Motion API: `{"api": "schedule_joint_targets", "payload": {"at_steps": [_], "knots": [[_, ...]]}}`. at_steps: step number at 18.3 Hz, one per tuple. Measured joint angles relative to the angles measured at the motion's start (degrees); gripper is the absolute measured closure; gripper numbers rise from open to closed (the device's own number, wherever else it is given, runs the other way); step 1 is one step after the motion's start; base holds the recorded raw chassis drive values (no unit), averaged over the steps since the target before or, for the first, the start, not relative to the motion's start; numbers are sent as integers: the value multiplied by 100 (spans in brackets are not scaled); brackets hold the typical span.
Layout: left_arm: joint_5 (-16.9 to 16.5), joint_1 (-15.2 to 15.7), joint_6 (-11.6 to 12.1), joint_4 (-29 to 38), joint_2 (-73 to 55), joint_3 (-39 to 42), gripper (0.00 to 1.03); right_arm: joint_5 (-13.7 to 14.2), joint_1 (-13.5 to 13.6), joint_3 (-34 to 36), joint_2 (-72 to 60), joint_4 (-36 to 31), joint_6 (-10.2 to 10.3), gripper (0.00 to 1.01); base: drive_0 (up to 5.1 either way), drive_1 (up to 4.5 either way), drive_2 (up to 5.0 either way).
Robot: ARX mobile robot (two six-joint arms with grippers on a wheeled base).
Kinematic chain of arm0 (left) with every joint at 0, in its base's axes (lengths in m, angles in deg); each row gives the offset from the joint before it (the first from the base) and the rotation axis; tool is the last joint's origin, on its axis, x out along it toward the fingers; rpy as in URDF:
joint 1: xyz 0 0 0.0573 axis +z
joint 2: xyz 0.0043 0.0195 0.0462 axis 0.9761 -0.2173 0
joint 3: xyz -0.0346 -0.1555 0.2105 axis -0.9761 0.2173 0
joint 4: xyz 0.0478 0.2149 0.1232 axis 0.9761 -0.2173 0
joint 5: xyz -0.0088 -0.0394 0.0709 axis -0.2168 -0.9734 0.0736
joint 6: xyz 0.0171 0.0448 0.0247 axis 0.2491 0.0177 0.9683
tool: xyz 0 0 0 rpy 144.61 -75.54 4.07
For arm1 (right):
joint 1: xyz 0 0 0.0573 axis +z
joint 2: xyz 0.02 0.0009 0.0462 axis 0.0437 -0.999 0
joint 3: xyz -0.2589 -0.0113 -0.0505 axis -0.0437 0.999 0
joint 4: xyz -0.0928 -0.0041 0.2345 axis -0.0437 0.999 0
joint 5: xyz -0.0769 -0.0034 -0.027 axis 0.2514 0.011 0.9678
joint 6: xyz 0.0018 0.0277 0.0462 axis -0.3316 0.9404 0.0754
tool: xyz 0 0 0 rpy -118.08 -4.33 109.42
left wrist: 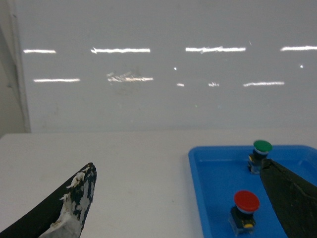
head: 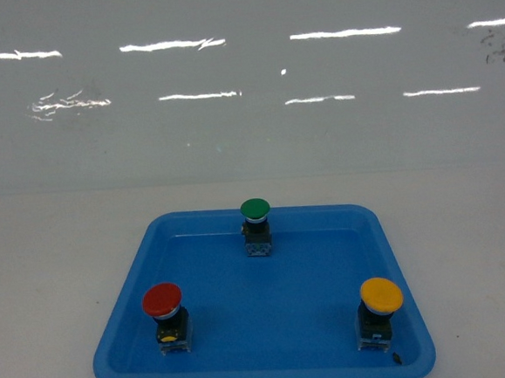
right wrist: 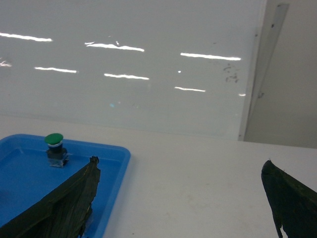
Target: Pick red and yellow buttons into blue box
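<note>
I start with the white tabletop (head: 50, 284), which carries everything I can see. On it lies a shallow blue plastic tray (head: 240, 369) with rounded corners, its long side running left to right across the head view. The task names a blue box, and this tray is the only blue container that shows in any of my three views.

Three mushroom-head push buttons stand in the tray, well apart, roughly in a triangle. I read that spacing as deliberate, so that fingers can close on one without touching another. The red-capped button (head: 162, 302) stands near the tray's front left corner, and the yellow-capped button (head: 381, 296) near the front right. The green-capped button (head: 255, 210) stands at the middle of the far side and is to be left alone.

Each button stands upright on its black-and-clear switch block, its long axis vertical and the cap facing up. I think a sideways grasp below the cap, or on the block, would suit.

My left gripper (left wrist: 181, 203) hangs over the table at the tray's left edge, fingers spread wide and empty, with the red button between them in its camera. My right gripper (right wrist: 181, 196) hangs beside the tray's right edge, likewise spread and empty. Neither appears in the head view.
</note>
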Motion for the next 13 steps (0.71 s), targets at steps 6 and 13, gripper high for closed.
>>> {"api": "schedule_joint_targets", "payload": {"at_steps": [6, 13], "knots": [[428, -1156, -127, 2579, -4336, -839, 5, -444, 553, -577, -4404, -2704, -103, 3, 0, 0, 0], [330, -855, -186, 2750, -7156, -2284, 5, -1172, 914, -2135, -7263, -2632, -160, 3, 0, 0, 0]]}}
